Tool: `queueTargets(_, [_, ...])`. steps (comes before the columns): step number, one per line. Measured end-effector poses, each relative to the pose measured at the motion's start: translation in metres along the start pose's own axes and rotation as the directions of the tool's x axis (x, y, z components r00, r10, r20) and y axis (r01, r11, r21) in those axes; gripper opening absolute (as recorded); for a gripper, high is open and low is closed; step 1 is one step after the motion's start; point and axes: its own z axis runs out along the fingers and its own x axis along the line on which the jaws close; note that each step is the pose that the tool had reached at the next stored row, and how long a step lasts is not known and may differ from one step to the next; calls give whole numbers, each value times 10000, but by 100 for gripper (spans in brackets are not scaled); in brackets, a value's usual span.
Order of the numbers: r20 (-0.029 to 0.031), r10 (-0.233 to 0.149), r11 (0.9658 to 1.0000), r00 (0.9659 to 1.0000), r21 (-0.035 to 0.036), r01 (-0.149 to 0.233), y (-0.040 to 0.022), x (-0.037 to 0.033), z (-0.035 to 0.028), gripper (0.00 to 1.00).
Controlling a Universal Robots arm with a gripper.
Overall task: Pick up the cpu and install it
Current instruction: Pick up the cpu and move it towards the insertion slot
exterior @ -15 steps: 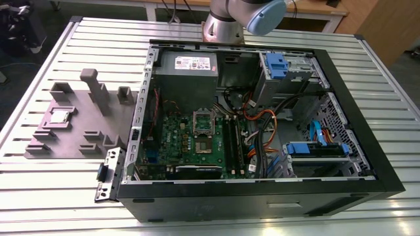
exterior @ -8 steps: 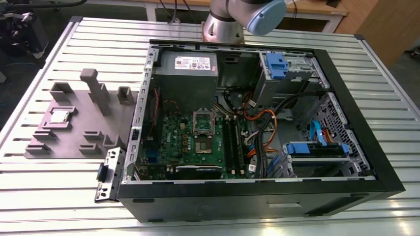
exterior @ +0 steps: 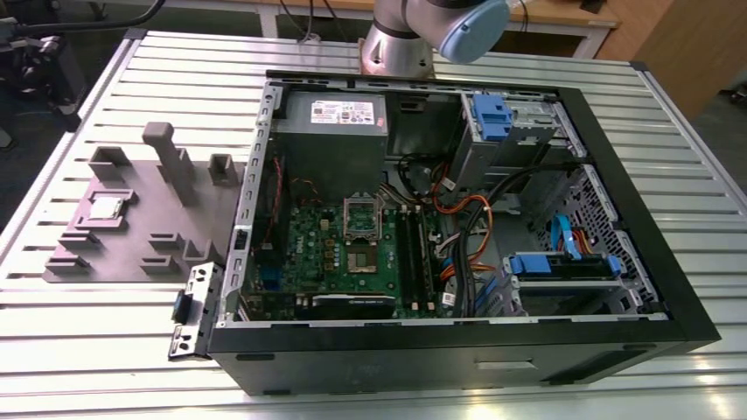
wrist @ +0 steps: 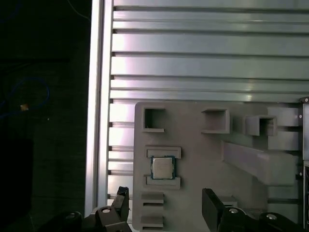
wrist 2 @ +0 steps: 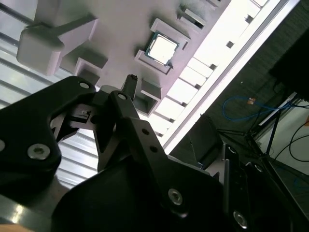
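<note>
On the exterior view's left, the cpu (exterior: 108,207) lies untouched in its pocket on the grey tray (exterior: 122,249), well apart from the open computer case (exterior: 408,359). I'm at the pick-up step. In the first wrist view my gripper (wrist: 165,195) hovers near the cpu, wide open and empty. I judge the grasp calls for fingers squared to its edges.

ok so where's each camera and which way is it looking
Exterior view: above the slatted metal table, looking down on the open black computer case; silver arm segment beyond it.
First wrist view: straight down on the grey parts tray; the open black gripper shows.
Second wrist view: slanted past the gripper's linkage toward that tray.
Both wrist views share the small square silver cpu.
</note>
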Motion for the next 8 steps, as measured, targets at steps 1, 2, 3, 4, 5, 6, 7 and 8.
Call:
queueTargets(1, [1,0,10000,10000,-1,0,-3,0,5,71])
queueTargets(2, [0,1,10000,10000,-1,-1,-3,0,6,71])
queueTargets(3, [-1,1,10000,10000,0,-1,-4,0,6,71])
queueTargets(4, [-2,1,10000,10000,0,-1,-4,0,6,71])
queueTargets(5, [-1,-1,10000,10000,0,1,-5,-1,6,71])
queueTargets(6, [-1,0,10000,10000,-1,0,-5,0,7,71])
queueTargets(7, [-1,0,10000,10000,-1,0,-5,0,8,71])
queueTargets(8, [0,0,10000,10000,-1,0,-6,0,10,71])
